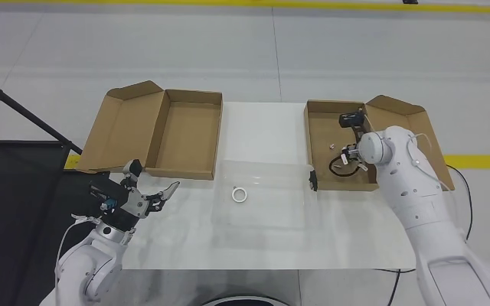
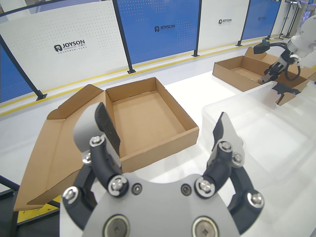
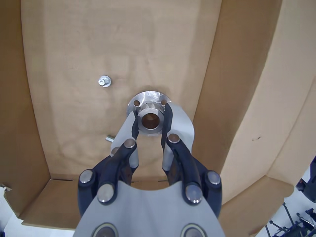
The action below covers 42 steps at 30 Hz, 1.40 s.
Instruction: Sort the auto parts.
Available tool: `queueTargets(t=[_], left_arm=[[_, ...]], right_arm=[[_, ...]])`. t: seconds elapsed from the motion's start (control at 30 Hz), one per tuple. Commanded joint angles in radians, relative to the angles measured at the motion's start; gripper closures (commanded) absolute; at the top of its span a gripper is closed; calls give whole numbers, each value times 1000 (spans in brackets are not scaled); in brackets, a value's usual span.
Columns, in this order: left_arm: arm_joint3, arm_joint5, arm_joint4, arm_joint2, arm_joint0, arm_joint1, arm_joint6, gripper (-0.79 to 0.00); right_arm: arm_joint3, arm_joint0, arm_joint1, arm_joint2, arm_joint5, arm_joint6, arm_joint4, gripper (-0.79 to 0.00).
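Right wrist view: the right gripper (image 3: 151, 119) is down inside the right box (image 3: 98, 25). Its fingers are closed to a narrow gap on the raised hub of a metal flange (image 3: 148, 97), one dark pad against each side. The flange's round plate sits flat on the box floor, near a side wall. A bolt (image 3: 104, 81) stands head-up on the same floor, apart from the flange. A short stud (image 3: 109, 138) lies just beside one finger.

In the top view the right box (image 1: 321, 157) stands at the table's (image 1: 191, 229) far right corner, lid flap folded out. The left box (image 1: 187, 134) stands at the far left, also open. A clear bin (image 1: 264, 191) sits between them, nearer the robot, with a white ring (image 1: 240, 194) inside it. A black part (image 1: 312, 180) is at the bin's right end, against the right box.

The left gripper (image 1: 157, 195) hovers over the table's near left edge, just short of the left box. In the left wrist view its fingers (image 2: 106, 122) are spread wide and hold nothing.

Blue and white panels (image 2: 158, 8) behind the table carry dark printed logos with lettering.
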Motion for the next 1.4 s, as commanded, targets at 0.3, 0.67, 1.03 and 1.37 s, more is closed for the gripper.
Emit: queueTargets(t=[0.3,0.67,1.03,1.37], left_arm=[[0,0,0,0,0,0,0,-785],[-52,-20,105,-7,-2,5,-5,-785],[-118,-361,128,-41,-135,35,-211,-785],[-123,-437,110,103,-366,45,-509,-785]], right_arm=[[27,19,-9,3,3,-10,-3,-582],[-438,-177,52,156,57,32,-118,-785],[-1022,-586,113,396,-177,-186,-136,-785],[-1229,-874,138,590,-485,-498,-56,-785]])
